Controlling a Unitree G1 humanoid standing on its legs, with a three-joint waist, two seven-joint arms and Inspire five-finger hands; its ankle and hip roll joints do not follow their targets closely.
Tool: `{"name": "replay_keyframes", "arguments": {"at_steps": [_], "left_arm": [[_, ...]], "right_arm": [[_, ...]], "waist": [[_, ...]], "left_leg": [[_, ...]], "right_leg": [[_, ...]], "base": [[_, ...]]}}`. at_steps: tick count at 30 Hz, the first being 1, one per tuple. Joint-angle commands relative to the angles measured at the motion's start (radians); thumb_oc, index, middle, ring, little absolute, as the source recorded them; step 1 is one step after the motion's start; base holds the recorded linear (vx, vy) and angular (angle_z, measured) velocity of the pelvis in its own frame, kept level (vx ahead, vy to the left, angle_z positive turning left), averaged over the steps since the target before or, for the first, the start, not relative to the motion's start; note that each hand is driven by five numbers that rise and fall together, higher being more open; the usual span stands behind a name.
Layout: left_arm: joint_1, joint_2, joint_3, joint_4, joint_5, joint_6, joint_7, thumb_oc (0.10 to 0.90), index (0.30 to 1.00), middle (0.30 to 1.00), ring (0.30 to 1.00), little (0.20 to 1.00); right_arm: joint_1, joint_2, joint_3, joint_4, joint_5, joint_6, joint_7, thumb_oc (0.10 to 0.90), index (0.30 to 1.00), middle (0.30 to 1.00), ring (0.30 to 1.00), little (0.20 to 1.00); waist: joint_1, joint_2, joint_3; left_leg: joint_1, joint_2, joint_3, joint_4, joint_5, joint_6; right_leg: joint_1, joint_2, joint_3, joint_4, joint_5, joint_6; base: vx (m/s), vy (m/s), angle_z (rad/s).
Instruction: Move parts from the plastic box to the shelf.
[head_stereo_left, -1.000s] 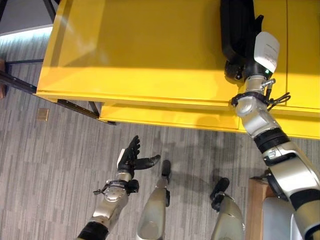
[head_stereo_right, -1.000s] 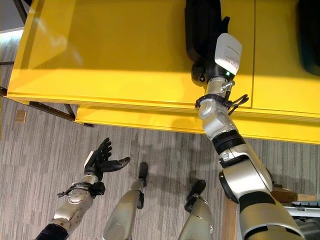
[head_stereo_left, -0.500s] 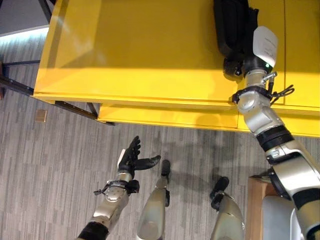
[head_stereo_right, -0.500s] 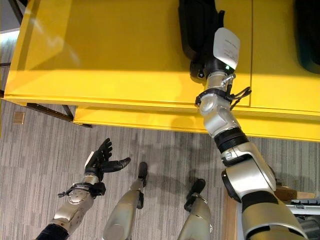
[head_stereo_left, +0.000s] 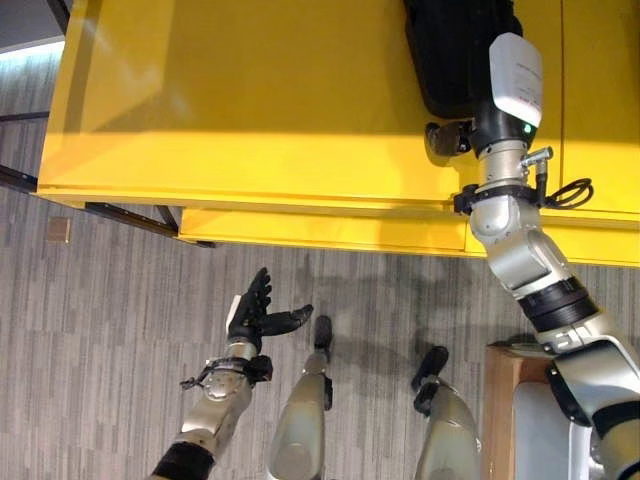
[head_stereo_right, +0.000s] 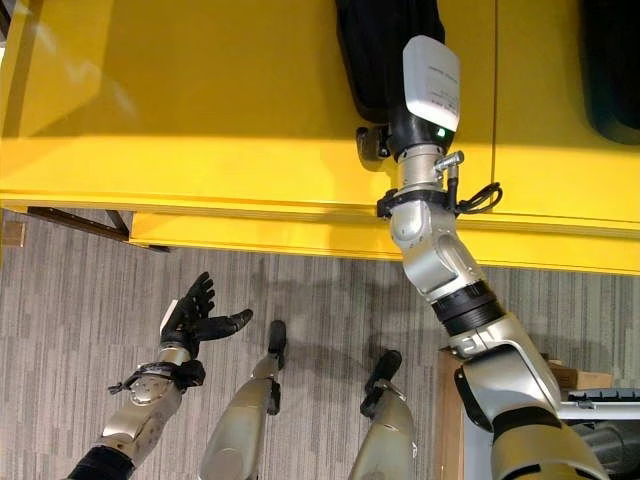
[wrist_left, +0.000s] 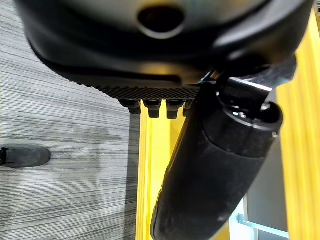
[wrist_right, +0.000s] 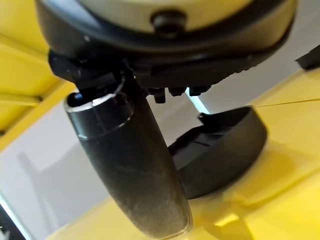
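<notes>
A long black part (head_stereo_left: 452, 50) lies on the top of the yellow shelf (head_stereo_left: 250, 100); it also shows as a curved dark shell (wrist_right: 220, 150) in the right wrist view. My right hand (head_stereo_left: 447, 137) rests at the part's near end, above the shelf's front edge. Its thumb (wrist_right: 130, 170) is straight and stands apart from the part, holding nothing. My left hand (head_stereo_left: 255, 315) hangs low over the grey floor in front of the shelf, fingers spread and empty, thumb (wrist_left: 210, 175) straight.
A second dark part (head_stereo_right: 610, 60) lies on the shelf at the far right. A wooden stand (head_stereo_left: 500, 390) carrying a pale box (head_stereo_left: 540, 430) is at the lower right. Black frame legs (head_stereo_left: 130, 212) run under the shelf's left end. A small brown square (head_stereo_left: 58, 230) lies on the floor.
The whole picture has shifted left, so the camera moved. My right wrist has reached slightly farther over the part's near end. The left hand keeps its open pose.
</notes>
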Motion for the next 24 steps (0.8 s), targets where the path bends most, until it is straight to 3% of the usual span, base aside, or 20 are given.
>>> {"name": "replay_keyframes", "arguments": {"at_steps": [1, 18, 24], "left_arm": [[0.029, 0.047, 0.045, -0.102, 0.028, -0.061, 0.024, 0.9, 1.0, 1.0, 1.0, 1.0], [0.041, 0.038, 0.058, -0.101, 0.042, -0.051, 0.04, 0.9, 1.0, 1.0, 1.0, 1.0], [0.044, 0.032, 0.045, -0.094, 0.047, -0.047, 0.043, 0.9, 1.0, 1.0, 1.0, 1.0]], "right_arm": [[-0.105, -0.048, -0.047, -0.113, -0.074, -0.073, -0.05, 0.9, 1.0, 1.0, 1.0, 1.0], [-0.017, -0.025, -0.111, -0.248, -0.007, -0.126, -0.079, 0.9, 1.0, 1.0, 1.0, 1.0], [0.054, 0.007, -0.158, -0.335, 0.118, -0.216, -0.111, 0.9, 1.0, 1.0, 1.0, 1.0]], "waist": [[-0.007, -0.033, -0.018], [-0.03, -0.052, -0.023], [-0.048, -0.058, -0.025]], "left_leg": [[0.046, 0.023, 0.005, 0.053, -0.093, -0.02], [0.05, 0.029, 0.01, 0.061, -0.098, -0.022], [0.059, 0.035, 0.017, 0.057, -0.098, -0.024]], "right_leg": [[0.083, -0.037, 0.052, -0.13, 0.15, 0.066], [0.073, -0.031, 0.068, -0.113, 0.142, 0.063], [0.072, -0.026, 0.075, -0.11, 0.139, 0.063]], "base": [[0.0, 0.0, 0.0], [0.0, 0.0, -0.02], [0.0, -0.001, -0.02]]}}
